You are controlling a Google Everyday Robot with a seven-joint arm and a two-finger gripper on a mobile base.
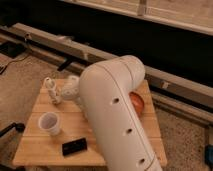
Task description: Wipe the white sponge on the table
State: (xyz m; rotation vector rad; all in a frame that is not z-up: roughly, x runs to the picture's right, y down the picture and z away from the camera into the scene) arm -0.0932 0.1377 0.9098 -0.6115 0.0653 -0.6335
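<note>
From my station, 1 white cup (pixel 50 123) stands by the front-left corner of the bench (pixel 34 146), the hand (pixel 54 93) hangs low near the back-left corner, likely to wipe, open or closed I cannot tell, the white sponge unseen, and the arm (pixel 117 120) hides half the orange bowl (pixel 138 102) at the right edge.

The floor (pixel 185 135) is speckled and grey-brown. A long pale ledge (pixel 75 47) runs behind, under a dark wall (pixel 100 25). The claw (pixel 53 92) is low over the bench (pixel 40 145), at its back left part.
</note>
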